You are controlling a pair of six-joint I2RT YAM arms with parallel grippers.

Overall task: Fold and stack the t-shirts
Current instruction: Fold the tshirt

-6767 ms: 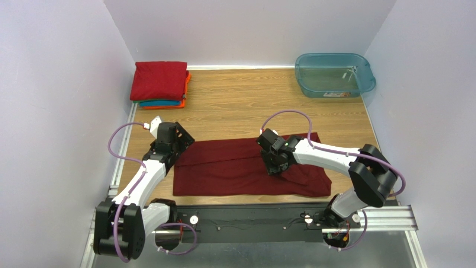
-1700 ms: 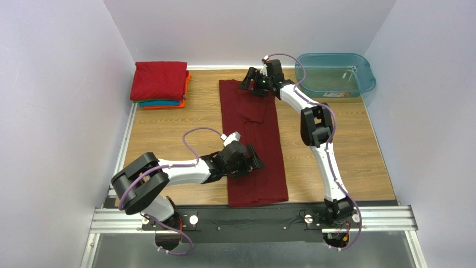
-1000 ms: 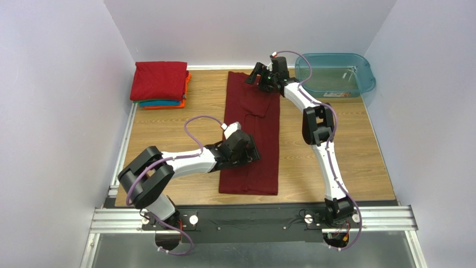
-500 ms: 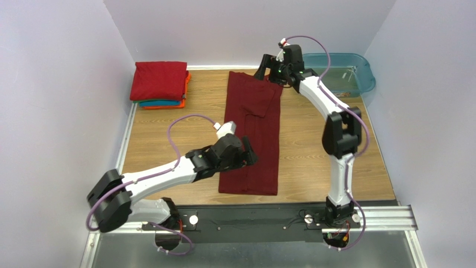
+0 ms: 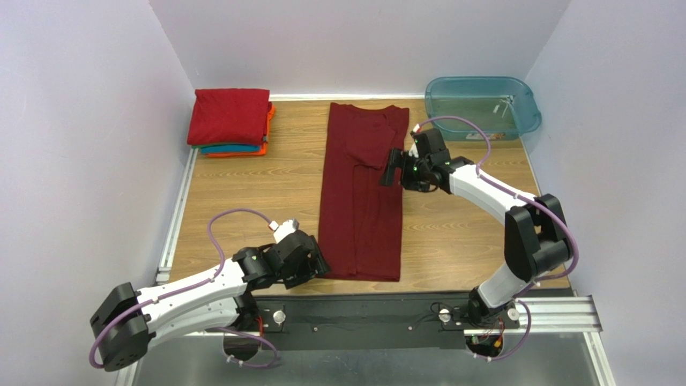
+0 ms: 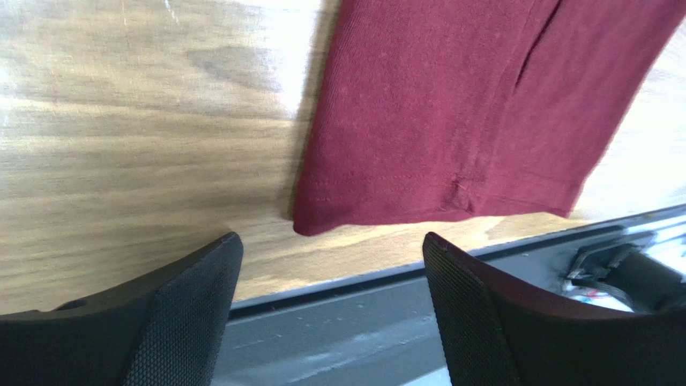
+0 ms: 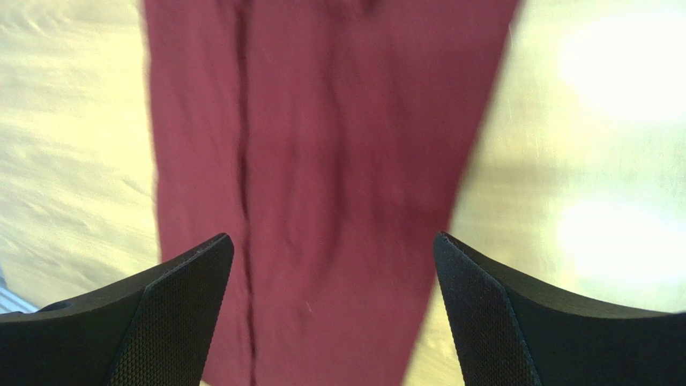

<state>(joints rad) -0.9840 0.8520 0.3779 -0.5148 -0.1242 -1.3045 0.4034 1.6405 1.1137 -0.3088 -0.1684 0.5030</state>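
The dark maroon t-shirt [image 5: 360, 193] lies flat as a long narrow strip running from the far edge toward the near edge of the table. My left gripper [image 5: 316, 262] is open, low beside the shirt's near left corner; in the left wrist view that hem corner [image 6: 419, 121] sits just beyond my empty left gripper [image 6: 328, 239]. My right gripper [image 5: 393, 170] hovers open at the strip's right edge, about a third of the way down; the right wrist view shows the maroon cloth [image 7: 322, 161] below my right gripper [image 7: 331, 238]. Folded red, teal and orange t-shirts [image 5: 229, 121] are stacked at the far left.
A translucent teal tub [image 5: 481, 107] stands at the far right corner. White walls close in the table on three sides. The metal rail [image 6: 386, 322] carrying the arm bases runs along the near edge, right behind the shirt's hem.
My left gripper slid from the shirt's left mid-edge back to its near left corner. My right gripper came away from the far end to the right edge. The shirt lies still.
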